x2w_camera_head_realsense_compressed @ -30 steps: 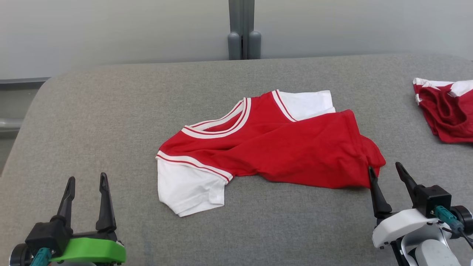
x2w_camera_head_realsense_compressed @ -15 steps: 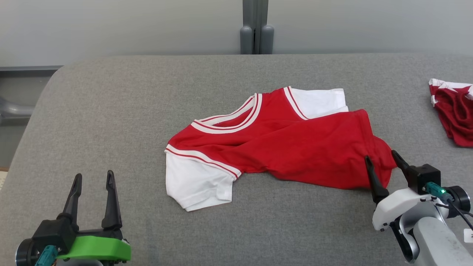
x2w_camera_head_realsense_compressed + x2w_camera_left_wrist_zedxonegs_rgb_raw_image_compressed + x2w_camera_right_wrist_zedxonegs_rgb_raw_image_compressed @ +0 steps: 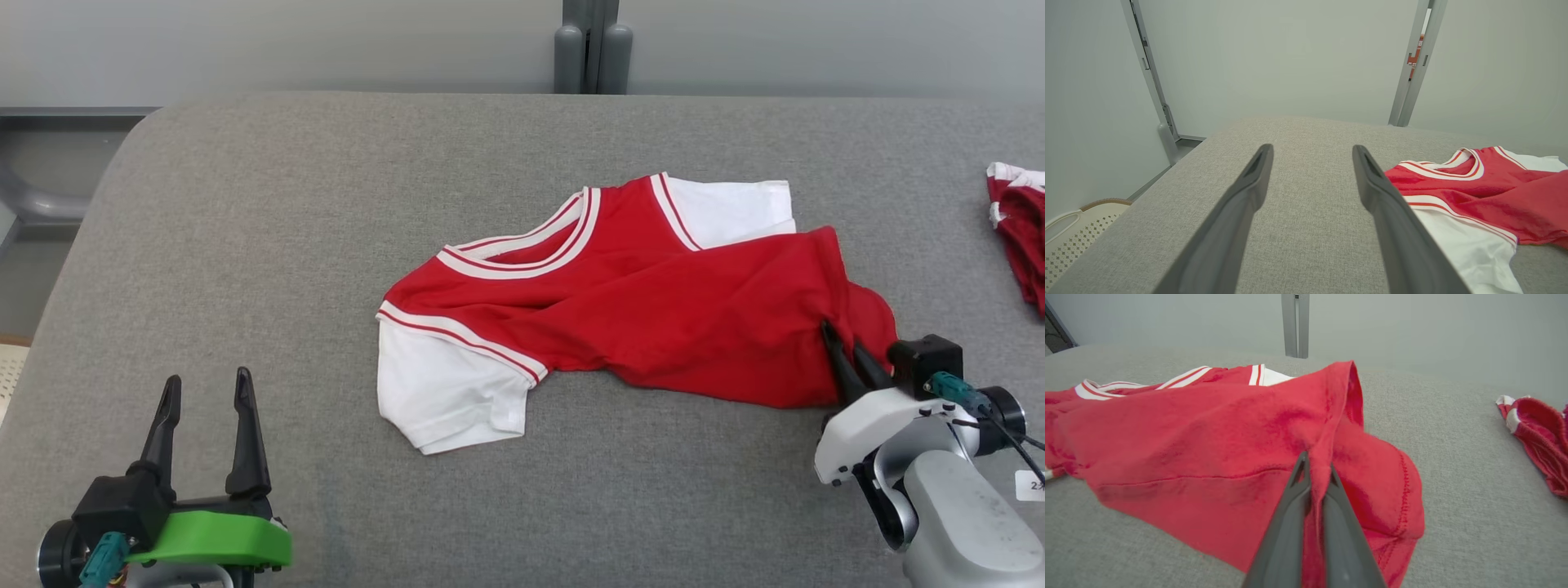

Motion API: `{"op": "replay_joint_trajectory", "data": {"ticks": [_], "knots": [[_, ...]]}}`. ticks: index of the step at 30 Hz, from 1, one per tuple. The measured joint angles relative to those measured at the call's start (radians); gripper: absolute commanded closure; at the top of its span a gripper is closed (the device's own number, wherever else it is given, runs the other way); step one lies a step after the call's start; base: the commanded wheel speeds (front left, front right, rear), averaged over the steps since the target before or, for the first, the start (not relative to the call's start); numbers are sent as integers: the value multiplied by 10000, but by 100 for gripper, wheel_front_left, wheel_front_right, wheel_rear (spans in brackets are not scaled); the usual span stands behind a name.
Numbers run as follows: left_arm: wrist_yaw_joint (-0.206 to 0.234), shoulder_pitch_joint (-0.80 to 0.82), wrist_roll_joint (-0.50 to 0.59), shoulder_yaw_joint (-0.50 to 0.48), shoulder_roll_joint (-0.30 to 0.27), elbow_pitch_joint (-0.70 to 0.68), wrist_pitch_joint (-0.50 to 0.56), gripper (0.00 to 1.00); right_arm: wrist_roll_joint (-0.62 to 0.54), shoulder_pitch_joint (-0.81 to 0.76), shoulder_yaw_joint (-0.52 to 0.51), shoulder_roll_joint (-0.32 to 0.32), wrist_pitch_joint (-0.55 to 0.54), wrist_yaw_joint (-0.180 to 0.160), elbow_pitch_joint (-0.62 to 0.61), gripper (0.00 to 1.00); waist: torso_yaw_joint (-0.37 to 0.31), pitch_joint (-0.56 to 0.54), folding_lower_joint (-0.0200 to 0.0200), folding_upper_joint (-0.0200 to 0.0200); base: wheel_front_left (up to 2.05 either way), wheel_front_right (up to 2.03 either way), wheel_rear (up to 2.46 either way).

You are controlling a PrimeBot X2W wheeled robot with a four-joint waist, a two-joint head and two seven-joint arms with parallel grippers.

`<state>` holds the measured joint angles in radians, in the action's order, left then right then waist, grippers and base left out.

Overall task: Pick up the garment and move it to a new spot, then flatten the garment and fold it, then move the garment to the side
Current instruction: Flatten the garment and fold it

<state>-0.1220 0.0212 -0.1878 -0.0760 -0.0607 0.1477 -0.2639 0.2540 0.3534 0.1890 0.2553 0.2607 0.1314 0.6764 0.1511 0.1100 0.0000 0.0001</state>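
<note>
Your right gripper (image 3: 841, 347), spread a second ago, now clenches the hem fold of the red-and-white T-shirt (image 3: 653, 318) lying crumpled on the grey table (image 3: 245, 229); your left gripper (image 3: 206, 384) sits released, so lifting, moving, flattening, folding and setting aside all appear to remain.

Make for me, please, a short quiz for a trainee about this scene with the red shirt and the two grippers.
1. True or false: the right gripper is shut on a fold at the edge of the red shirt.
2. Choose one. The left gripper is: A) open and holding nothing; B) shut on a white sleeve; C) gripping the collar.
3. Fill the gap: the second red and white garment lies at the ___ edge of the head view.

Key: 1 true; 2 A; 3 right.
</note>
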Motion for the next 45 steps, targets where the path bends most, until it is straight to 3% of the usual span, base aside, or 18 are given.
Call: {"op": "replay_joint_trajectory", "data": {"ticks": [11, 16, 17, 18, 24, 30, 37, 45], "knots": [[-21, -69, 42, 94, 81, 132, 0, 0, -286, -2064, 161, 215, 19, 0, -3097, 100, -660, -218, 0, 0, 0, 0, 0], [-23, -101, 40, 157, 92, 198, 0, 0, -284, -3265, 224, 117, 19, 0, -3714, 100, -866, -221, 0, 0, 0, 0, 0], [-23, -105, 40, 165, 92, 211, 0, 0, -297, -3421, 334, 98, 19, 0, -3731, 62, -891, -223, 0, 0, 0, 0, 0], [-25, -111, 38, 169, 92, 232, 0, 0, -374, -3587, 420, 59, 19, 0, -3779, 0, -919, -225, 0, 0, 0, 0, 0], [-25, -108, 27, 186, 96, 242, 0, 0, -395, -3628, 109, -23, 19, 0, -4312, 0, -1058, -217, 0, 0, 0, 0, 0], [-25, -98, 27, 272, 98, 230, 0, 0, -374, -3182, -506, 384, 21, 0, -4347, 0, -1037, -197, 0, 0, 0, 0, 0], [-25, -52, -35, 426, 102, 244, -2, 0, -251, -2724, -694, 905, 15, 0, -2771, 0, -843, -108, 0, 0, 0, 0, 0], [-13, 10, -36, 474, 102, 245, 0, 0, 180, -1861, 305, 920, -123, 0, -986, 0, -651, 134, 0, 0, 0, 0, 0]]}}
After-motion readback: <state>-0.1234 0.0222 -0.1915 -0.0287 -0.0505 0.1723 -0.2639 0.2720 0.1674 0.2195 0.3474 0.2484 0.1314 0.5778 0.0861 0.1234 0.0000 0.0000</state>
